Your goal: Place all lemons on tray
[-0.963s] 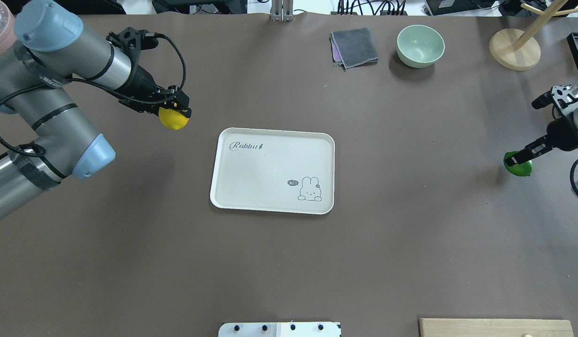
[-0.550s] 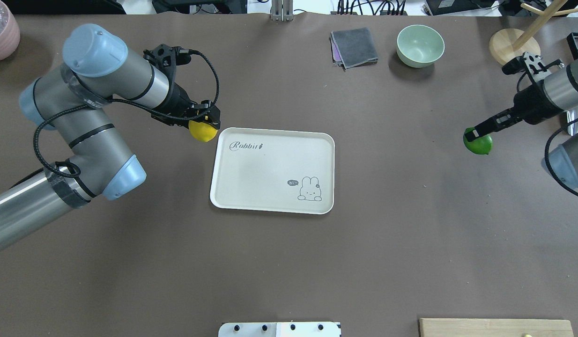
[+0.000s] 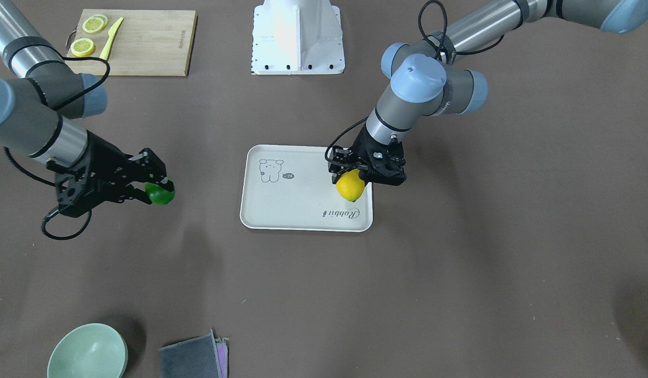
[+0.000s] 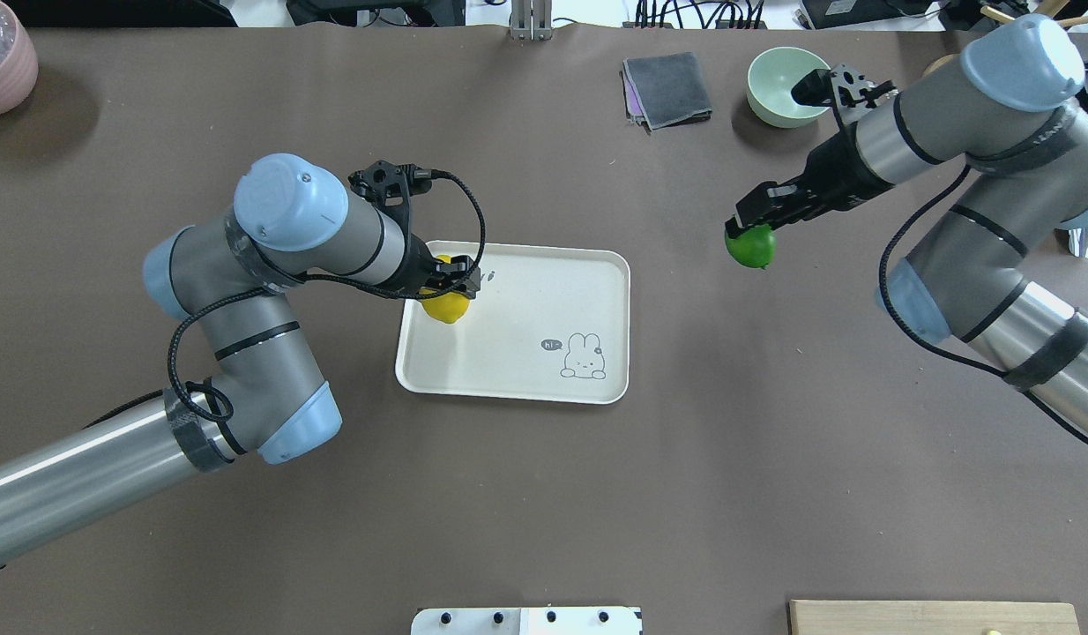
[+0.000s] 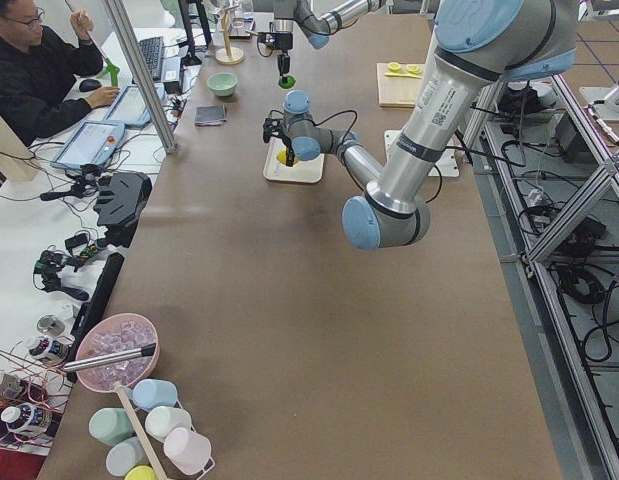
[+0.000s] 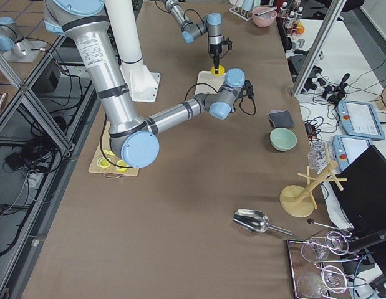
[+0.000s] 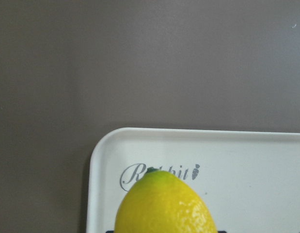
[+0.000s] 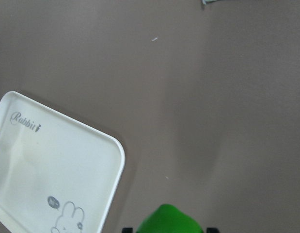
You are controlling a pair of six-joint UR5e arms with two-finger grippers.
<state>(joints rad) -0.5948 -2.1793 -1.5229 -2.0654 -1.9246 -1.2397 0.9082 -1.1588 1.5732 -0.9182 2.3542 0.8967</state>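
our left gripper [image 4: 453, 284] is clamped on the yellow lemon [image 4: 445, 307], holding it over the tray [image 4: 544, 300] at the corner by the "rabbit" script [image 3: 341, 212]; we cannot tell whether the fruit touches the tray floor; our right gripper [image 4: 748, 231] grasps the green lemon [image 4: 752, 249] from above, over the brown table [image 4: 544, 511], well apart from the tray on its right side; a pale green bowl [image 4: 778, 88] stands farther back.

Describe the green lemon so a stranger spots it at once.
From the cream tray mid-table, look toward the robot's right. The right hand grips the green lemon there, off the tray. Its only look-alike, the yellow lemon, is over the tray.
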